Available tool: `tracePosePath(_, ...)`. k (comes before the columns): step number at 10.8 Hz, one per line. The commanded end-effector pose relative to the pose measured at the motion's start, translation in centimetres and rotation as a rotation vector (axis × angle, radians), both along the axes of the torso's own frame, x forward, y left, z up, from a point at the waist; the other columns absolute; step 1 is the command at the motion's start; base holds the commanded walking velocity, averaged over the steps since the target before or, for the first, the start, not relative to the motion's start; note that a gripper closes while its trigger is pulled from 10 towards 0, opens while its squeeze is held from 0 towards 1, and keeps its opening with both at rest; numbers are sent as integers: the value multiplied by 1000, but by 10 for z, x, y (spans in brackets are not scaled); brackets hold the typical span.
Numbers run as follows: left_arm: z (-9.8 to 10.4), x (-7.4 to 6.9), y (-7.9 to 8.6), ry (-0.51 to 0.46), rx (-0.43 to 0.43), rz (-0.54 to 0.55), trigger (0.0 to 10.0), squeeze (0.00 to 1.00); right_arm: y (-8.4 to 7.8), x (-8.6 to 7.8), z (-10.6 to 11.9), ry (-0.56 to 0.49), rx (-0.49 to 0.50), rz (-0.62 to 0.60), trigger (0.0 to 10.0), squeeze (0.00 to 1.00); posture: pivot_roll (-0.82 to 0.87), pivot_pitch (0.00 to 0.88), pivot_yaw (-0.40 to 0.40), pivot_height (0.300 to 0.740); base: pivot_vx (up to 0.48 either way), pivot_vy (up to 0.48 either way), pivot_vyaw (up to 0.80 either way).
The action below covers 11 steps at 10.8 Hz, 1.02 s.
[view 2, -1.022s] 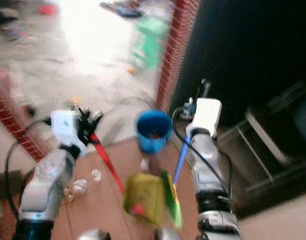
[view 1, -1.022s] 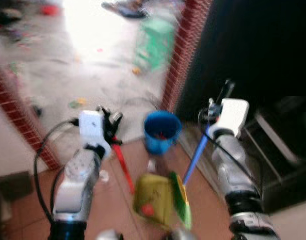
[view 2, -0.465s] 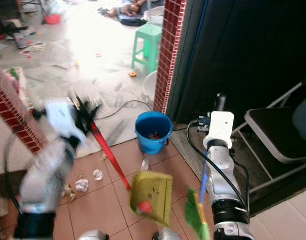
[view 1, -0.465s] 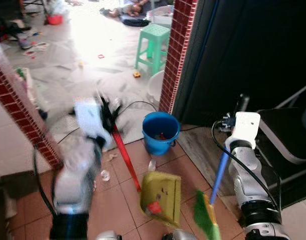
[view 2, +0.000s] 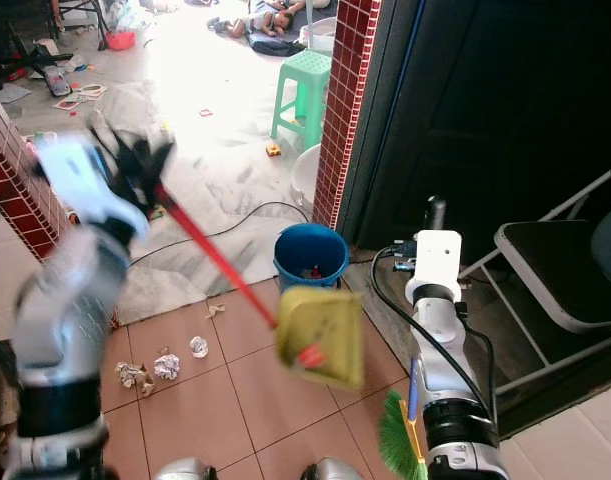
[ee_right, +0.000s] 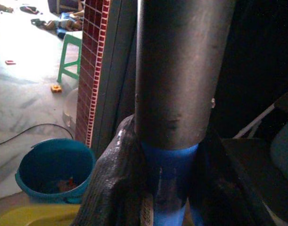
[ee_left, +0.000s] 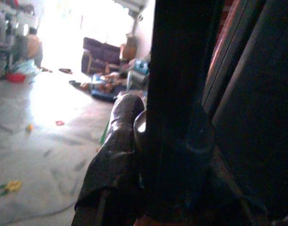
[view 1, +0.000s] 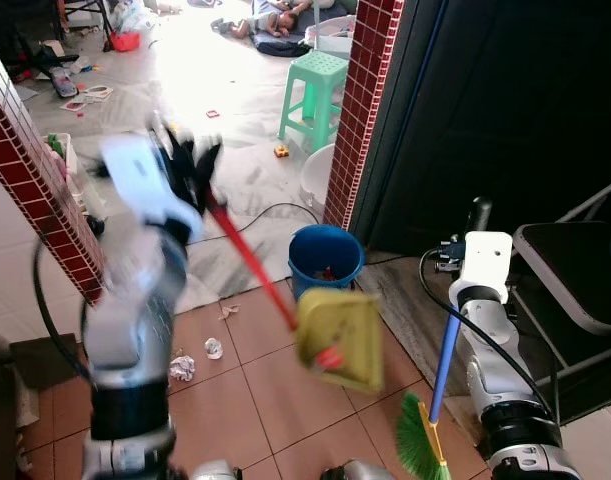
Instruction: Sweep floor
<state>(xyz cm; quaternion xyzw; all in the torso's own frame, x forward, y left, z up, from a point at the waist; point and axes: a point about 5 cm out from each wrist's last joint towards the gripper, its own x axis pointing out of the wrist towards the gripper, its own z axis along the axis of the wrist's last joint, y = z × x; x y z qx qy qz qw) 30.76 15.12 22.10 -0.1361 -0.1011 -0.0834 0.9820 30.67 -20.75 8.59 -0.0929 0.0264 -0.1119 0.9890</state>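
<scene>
Claws first: the left claw (view 1: 185, 165) is raised high on the left, clenched on the red handle (view 1: 250, 262) of the dustpan (view 1: 340, 335), and its arm is blurred. The yellow-green dustpan hangs off the floor at the handle's lower end, tilted, just in front of the blue bucket (view 1: 325, 262). In the left wrist view a black finger (ee_left: 115, 165) lies beside a dark shaft. The right claw (view 2: 430, 225) stands on the right, grasping the broom (view 1: 440, 375) by its blue stick; the right wrist view shows its black fingers (ee_right: 118, 179) wrapped on the blue stick just below a dark grip. The broom stands nearly upright, its green bristles (view 1: 417, 450) near the floor by the robot's right side.

Outward from there, the tiled floor (view 1: 275, 400) has crumpled paper scraps (view 1: 195, 360) lying on the left, well apart from both tools. The bucket sits by the foot of a red brick pillar (view 1: 360, 110), with a cable (view 1: 255, 215) trailing behind it. Farther off stand a green stool (view 1: 315, 85) and scattered litter on the bright floor beyond.

The step in hand looks like lifting the dustpan with its litter to empty it into the bucket, not sweeping. The next move probably calls for raising the dustpan over the blue bucket and tipping the litter in.
</scene>
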Motion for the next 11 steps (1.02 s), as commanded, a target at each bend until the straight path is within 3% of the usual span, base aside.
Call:
tracePosePath(1, 22, 0, 4, -89, -19, 10, 10000, 0, 0, 6, 8, -27, -30, 6, 10000, 0, -7, 0, -48, 740, 0, 0, 0)
tracePosePath(4, 28, 11, 22, -133, -13, 200, 10000, 0, 8, 9, 11, -46, -36, 36, 10000, 0, -12, 0, -44, 740, 0, 0, 0)
tracePosePath(5, 34, 15, 20, -152, -19, 227, 10000, 0, 11, 10, 12, -51, -31, 42, 10000, 0, -14, 0, -44, 740, 0, 0, 0)
tracePosePath(8, 42, 21, 7, -185, -40, 189, 10000, 0, 15, 12, 12, -56, -32, 53, 10000, 0, -17, 0, -45, 740, 292, 0, 0)
tracePosePath(11, 44, 22, 6, -208, -28, 197, 10000, 0, 17, 10, 11, -58, -31, 60, 10000, 0, -15, 0, -40, 740, 358, 0, 0)
